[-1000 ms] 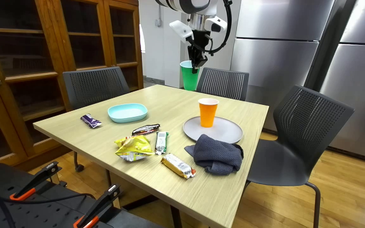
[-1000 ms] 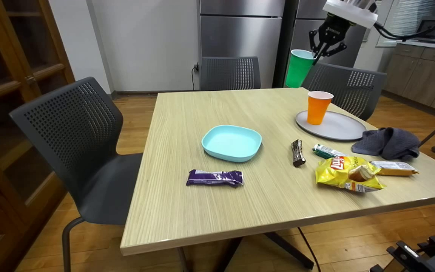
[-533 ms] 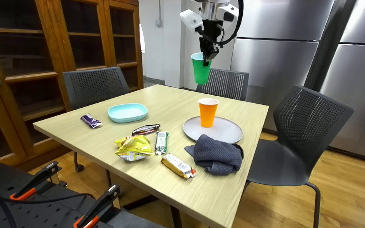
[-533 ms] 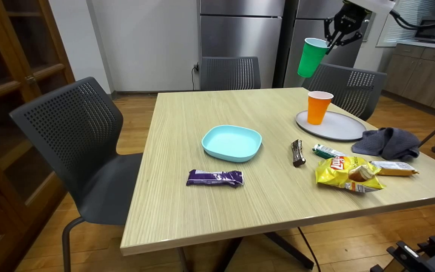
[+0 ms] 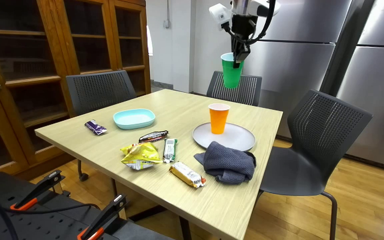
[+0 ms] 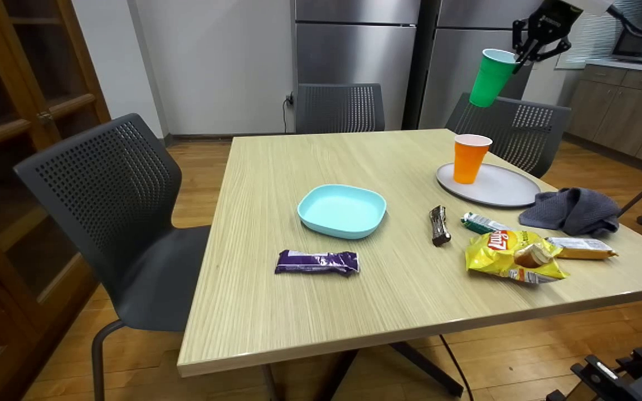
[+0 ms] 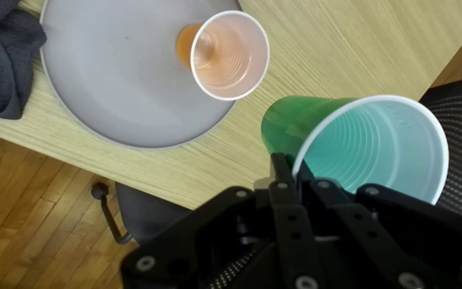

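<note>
Since the earlier frame my claw (image 7: 293,168) and the green plastic cup (image 6: 491,78) have moved toward the right of the picture, and somewhat upward, in both exterior views; what lies on the counter (image 5: 178,103) has stayed put. I am clamped on the cup's rim, one finger inside the wall and one outside, and the cup hangs in the air above counter height. In the wrist view its long axis runs sideways, base near the middle of the frame, mouth to the right.

The closest item to my grip looks to be the orange plastic cup (image 7: 231,56): up and left of my fingertips in the wrist view, below and a little left of the green one in both exterior views. It stands upright near the edge of the gray plate (image 7: 130,88), with the dark gray cloth (image 7: 2,60) in the wrist view's upper-left corner.

Farther out, in an exterior view, a yellow Lay's chip bag (image 6: 513,257) lies at lower right, a turquoise dish (image 6: 343,211) near the middle, and a purple-wrapped bar (image 6: 316,262) just below it.
</note>
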Available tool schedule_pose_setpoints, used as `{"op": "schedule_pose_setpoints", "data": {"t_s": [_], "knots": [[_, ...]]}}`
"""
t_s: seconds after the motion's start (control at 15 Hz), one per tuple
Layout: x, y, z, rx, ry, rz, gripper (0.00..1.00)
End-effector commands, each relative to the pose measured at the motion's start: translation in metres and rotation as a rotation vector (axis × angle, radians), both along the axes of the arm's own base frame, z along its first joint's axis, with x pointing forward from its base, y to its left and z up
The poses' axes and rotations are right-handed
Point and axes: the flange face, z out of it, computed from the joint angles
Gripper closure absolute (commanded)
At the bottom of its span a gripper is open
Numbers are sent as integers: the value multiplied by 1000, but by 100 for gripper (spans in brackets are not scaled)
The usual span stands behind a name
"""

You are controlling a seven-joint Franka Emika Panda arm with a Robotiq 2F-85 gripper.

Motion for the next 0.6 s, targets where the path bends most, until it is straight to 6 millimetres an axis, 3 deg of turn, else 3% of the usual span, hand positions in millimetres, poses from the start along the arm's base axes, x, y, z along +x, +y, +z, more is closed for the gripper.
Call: {"op": "schedule_pose_setpoints", "data": {"t_s": [0.0,0.53], "knots": [[-13,-17,5,19,17,-69,99],[-17,-32,-49,18,146,-176,99]]}}
